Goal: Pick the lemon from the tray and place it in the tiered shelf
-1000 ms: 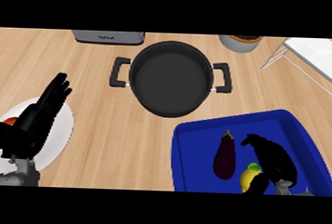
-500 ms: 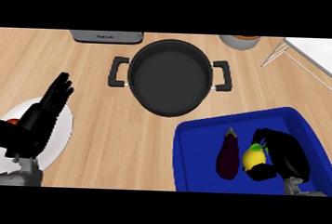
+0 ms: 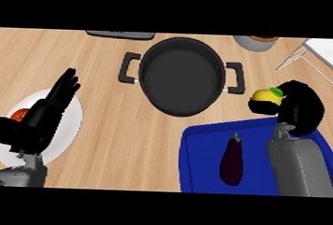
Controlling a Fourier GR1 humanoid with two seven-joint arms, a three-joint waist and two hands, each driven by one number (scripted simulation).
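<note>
Above the blue tray's (image 3: pixel 202 157) far edge, the right hand (image 3: pixel 300 106) curls round the lemon (image 3: pixel 268 94); the left hand (image 3: pixel 42 114) rests open over a white plate (image 3: pixel 69 125).

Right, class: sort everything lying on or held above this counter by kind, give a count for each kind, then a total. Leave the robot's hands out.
Produce: 3 (lemon, eggplant, tomato)
Pots: 1 (black pot)
Trays: 1 (blue tray)
Plates: 1 (white plate)
Shelves: 1 (white shelf)
Cut off at the top edge: 2 (grey item, round container)
Total: 9
</note>
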